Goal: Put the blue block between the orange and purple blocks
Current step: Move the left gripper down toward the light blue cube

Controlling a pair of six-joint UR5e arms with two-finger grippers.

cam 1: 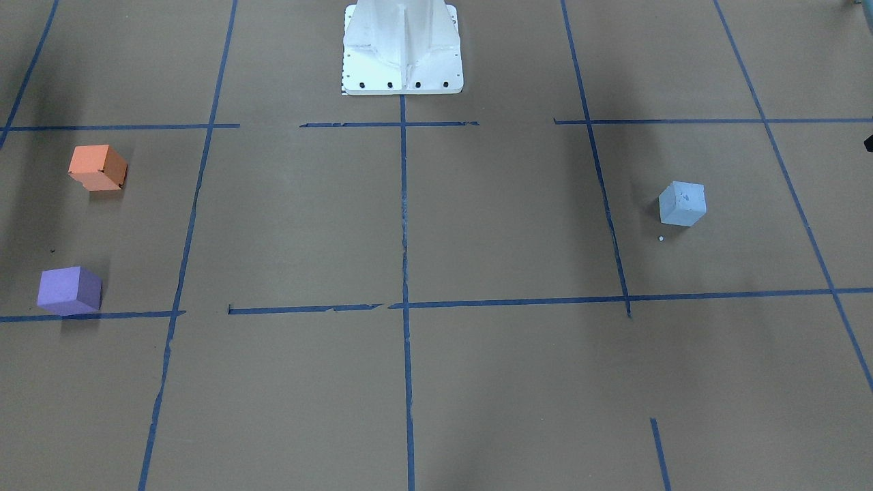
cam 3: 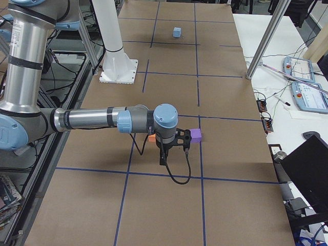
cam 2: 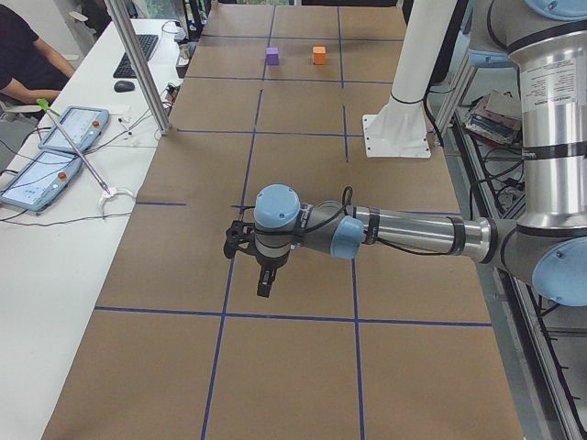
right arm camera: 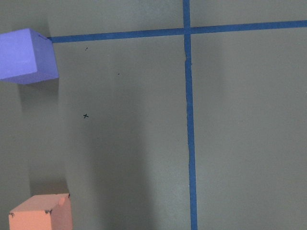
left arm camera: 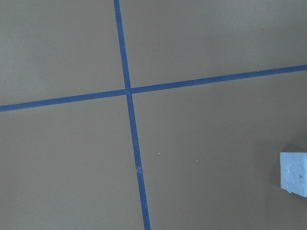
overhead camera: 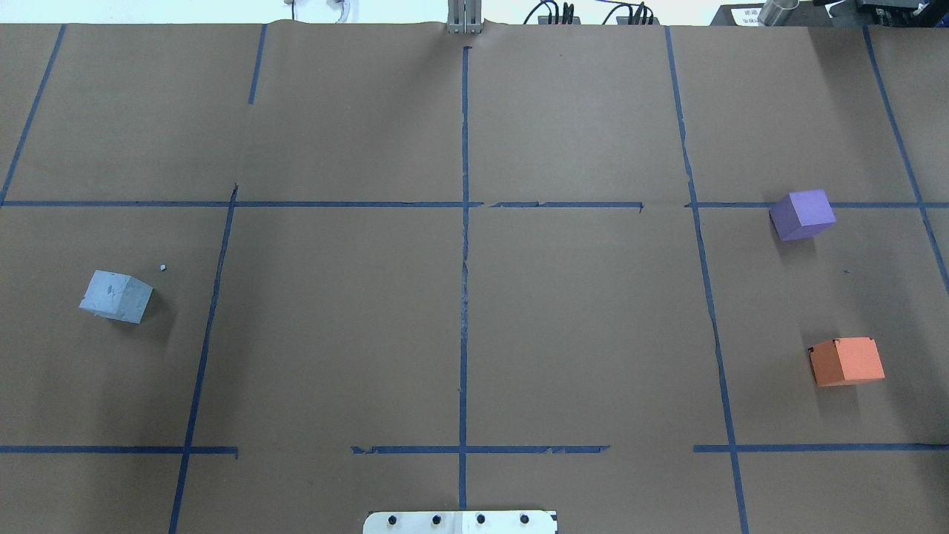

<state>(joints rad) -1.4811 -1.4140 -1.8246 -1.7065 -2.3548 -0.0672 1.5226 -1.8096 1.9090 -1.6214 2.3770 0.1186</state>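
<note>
A pale blue block [overhead camera: 116, 296] sits on the table's left side; it also shows in the front view [cam 1: 682, 203] and at the right edge of the left wrist view [left arm camera: 293, 173]. The purple block [overhead camera: 802, 214] and the orange block [overhead camera: 847, 361] stand apart on the right side, with bare paper between them, as the right wrist view shows [right arm camera: 28, 56] [right arm camera: 41, 213]. My left gripper [cam 2: 264, 280] hangs above the table near the blue block's area. My right gripper [cam 3: 163, 156] hangs near the purple and orange blocks. Both are open.
Brown paper with a grid of blue tape lines [overhead camera: 464, 259] covers the table. The white robot base [cam 1: 402, 51] stands at the table's robot-side edge. A side desk with tablets [cam 2: 55, 151] and a metal post [cam 2: 138, 64] runs along the far edge.
</note>
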